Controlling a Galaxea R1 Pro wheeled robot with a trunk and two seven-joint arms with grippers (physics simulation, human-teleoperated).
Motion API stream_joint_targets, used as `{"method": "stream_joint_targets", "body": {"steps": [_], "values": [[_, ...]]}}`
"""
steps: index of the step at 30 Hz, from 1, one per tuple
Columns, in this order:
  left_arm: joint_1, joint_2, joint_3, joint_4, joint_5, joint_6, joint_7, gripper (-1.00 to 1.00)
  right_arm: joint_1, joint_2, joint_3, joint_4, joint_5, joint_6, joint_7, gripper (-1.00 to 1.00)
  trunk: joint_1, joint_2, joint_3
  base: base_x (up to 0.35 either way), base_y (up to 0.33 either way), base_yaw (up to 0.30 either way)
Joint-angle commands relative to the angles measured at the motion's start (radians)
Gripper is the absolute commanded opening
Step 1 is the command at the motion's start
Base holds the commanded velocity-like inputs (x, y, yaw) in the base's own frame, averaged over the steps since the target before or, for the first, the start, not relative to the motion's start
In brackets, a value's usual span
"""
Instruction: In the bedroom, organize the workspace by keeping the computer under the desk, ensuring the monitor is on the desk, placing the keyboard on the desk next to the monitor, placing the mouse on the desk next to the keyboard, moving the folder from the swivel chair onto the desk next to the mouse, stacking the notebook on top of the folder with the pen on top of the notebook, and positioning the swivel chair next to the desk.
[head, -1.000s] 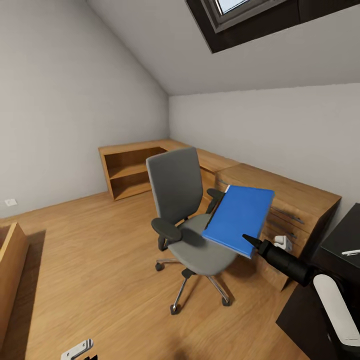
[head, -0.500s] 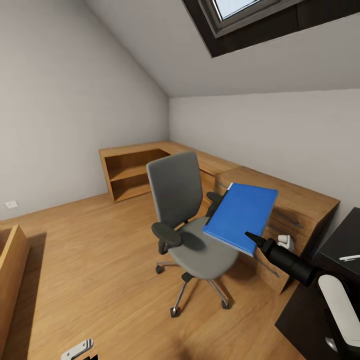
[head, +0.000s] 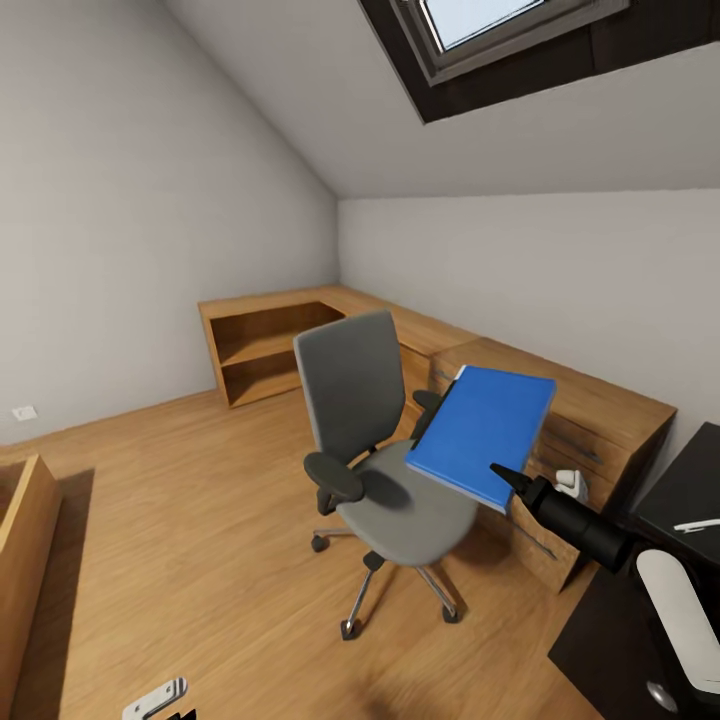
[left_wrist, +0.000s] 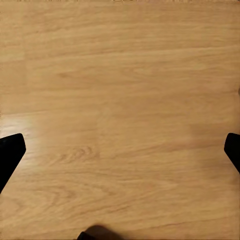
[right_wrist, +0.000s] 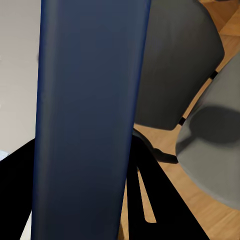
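The bright blue folder hangs tilted in the air, over the right edge of the swivel chair's seat, with my right gripper shut on its lower corner. In the right wrist view the folder stands edge-on between the black fingers, with the grey chair behind it. The swivel chair stands on the wooden floor in mid-room, its seat bare. At the far right is a corner of the glossy black desk, with the white pen on it. My left gripper is open over bare floor.
A light wooden drawer chest stands right behind the folder, joined to a low wooden corner shelf along the walls. A small white object sits at the chest's side. A wooden furniture edge is at the left. A skylight is overhead.
The whole view has shifted a little, so the camera moved. The folder stays in my right gripper and sits slightly higher against the chair back than before.
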Motion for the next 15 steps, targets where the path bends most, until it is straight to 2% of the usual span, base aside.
{"method": "stream_joint_targets", "body": {"steps": [1, 8, 15], "values": [[0.000, 0.000, -0.001, -0.002, 0.011, 0.005, 0.005, 1.00, -0.001, 0.000, -0.002, 0.000, 0.006, 0.005, 0.006, -1.00, -0.004, 0.007, 0.002, 0.000, 0.000, 0.000], [0.000, 0.000, -0.003, 0.015, 0.011, 0.005, 0.005, 1.00, -0.001, 0.000, -0.002, 0.000, 0.006, 0.005, 0.006, -1.00, -0.031, 0.056, 0.024, -0.030, 0.000, 0.000], [0.000, 0.000, -0.004, 0.030, 0.011, 0.005, 0.005, 1.00, -0.001, 0.000, -0.002, 0.000, 0.006, 0.005, 0.006, -1.00, -0.058, 0.105, 0.046, -0.274, 0.000, 0.000]]}}
